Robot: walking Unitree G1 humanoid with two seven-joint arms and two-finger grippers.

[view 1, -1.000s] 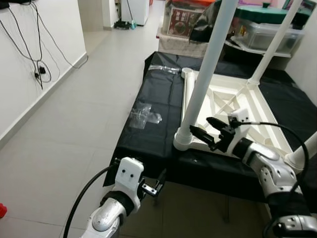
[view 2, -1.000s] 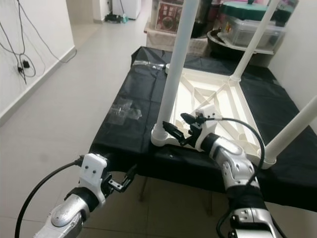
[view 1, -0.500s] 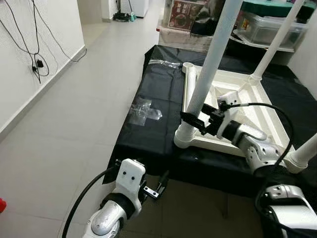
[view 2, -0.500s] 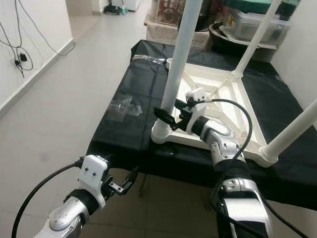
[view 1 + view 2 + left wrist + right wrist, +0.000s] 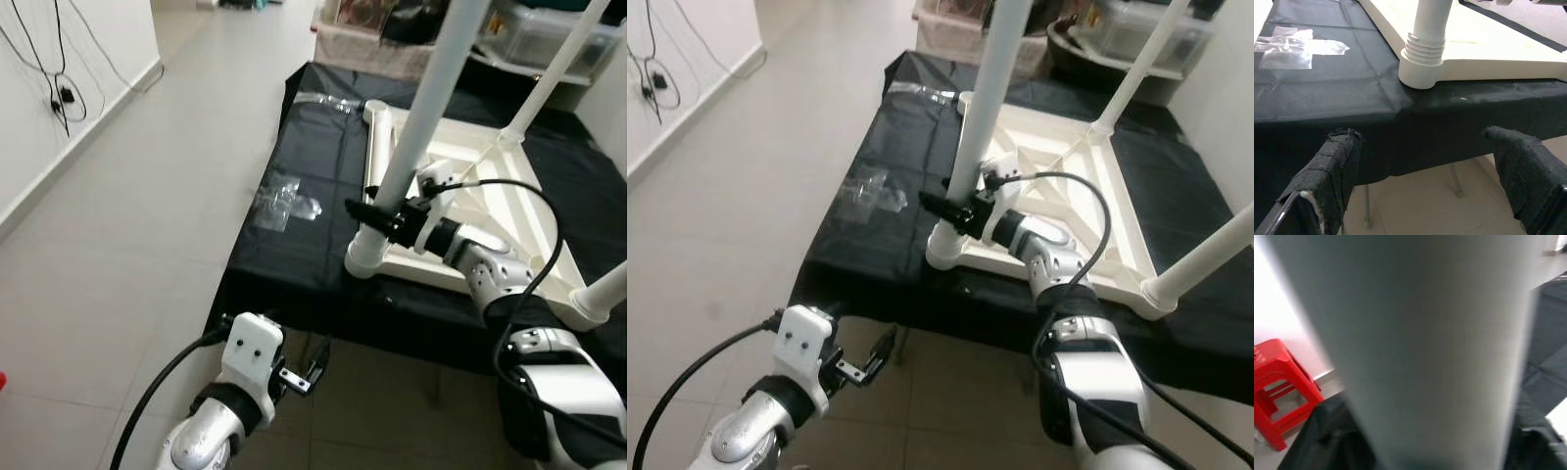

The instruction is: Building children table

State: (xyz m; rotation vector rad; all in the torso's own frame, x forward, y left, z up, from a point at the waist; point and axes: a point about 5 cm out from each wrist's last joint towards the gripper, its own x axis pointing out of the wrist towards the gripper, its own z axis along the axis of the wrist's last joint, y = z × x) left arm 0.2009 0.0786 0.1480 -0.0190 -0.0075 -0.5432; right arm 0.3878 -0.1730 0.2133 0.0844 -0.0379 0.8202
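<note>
One second ago your right gripper [image 5: 377,217] hung short of the white plastic table leg [image 5: 423,122]; now its fingers straddle the leg's lower end, so you can begin turning it. That leg stands upright, long axis vertical, in the near corner socket of the upturned white tabletop [image 5: 495,230] on the black-draped worktop [image 5: 313,186]. Your left gripper [image 5: 1430,181] idles open just off the worktop's near edge.

Head stereo pair looks down and forward over the black-covered bench [image 5: 294,245]. Left wrist cam looks across its edge from just above, and the right wrist cam's jammed right against the white table leg [image 5: 1430,347].
</note>
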